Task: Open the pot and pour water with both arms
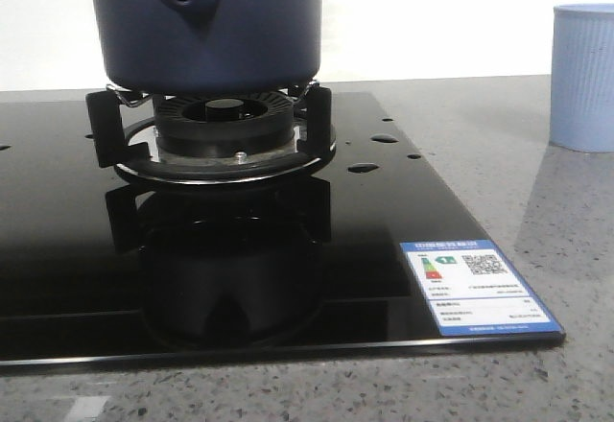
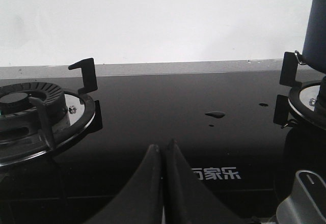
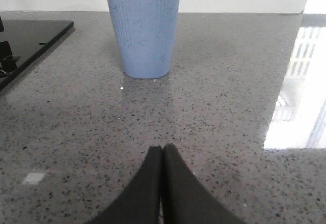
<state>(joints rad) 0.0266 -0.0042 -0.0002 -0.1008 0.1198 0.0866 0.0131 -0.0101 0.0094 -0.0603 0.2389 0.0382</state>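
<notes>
Left gripper (image 2: 162,150) clenched on nothing, low over the hob (image 2: 153,107); right gripper (image 3: 162,152) likewise clenched, above the counter (image 3: 229,107), facing the cup (image 3: 142,28); pot (image 1: 206,24) on the hob's burner (image 1: 223,120) — water (image 1: 384,139) in drops beside that burner.
</notes>
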